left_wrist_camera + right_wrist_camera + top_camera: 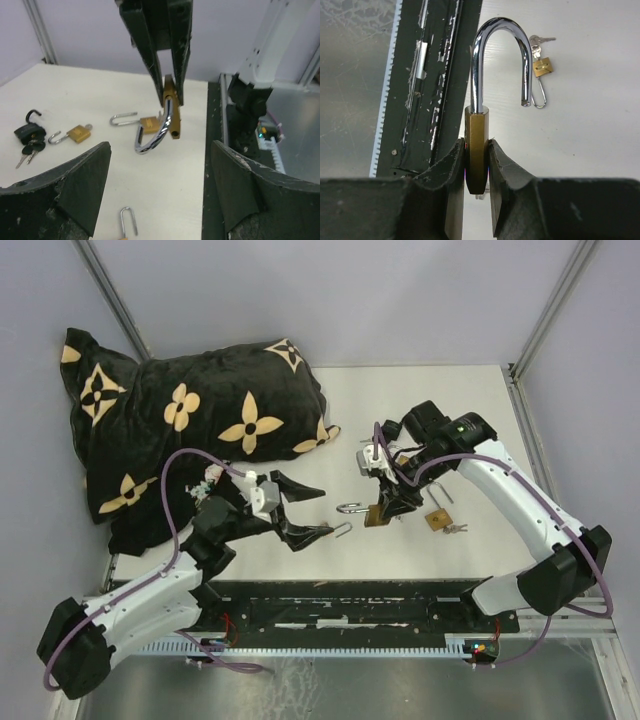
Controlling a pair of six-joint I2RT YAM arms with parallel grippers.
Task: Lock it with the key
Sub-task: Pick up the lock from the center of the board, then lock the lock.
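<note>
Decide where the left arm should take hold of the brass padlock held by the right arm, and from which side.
Grip the chrome shackle at its arch, coming straight in from where the left gripper sits. The right fingers clamp the padlock by its flat brass faces, leaving part of the body and the shackle free; the shackle stands open, pointing toward the left gripper's spread fingers.

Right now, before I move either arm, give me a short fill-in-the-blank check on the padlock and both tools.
1. The right tool is shut on a brass padlock whose shackle is ____.
2. The left tool stands open and holds ____.
3. The pillow at the far left is black with tan ____ shapes.

Missing words: open; nothing; flower.
</note>
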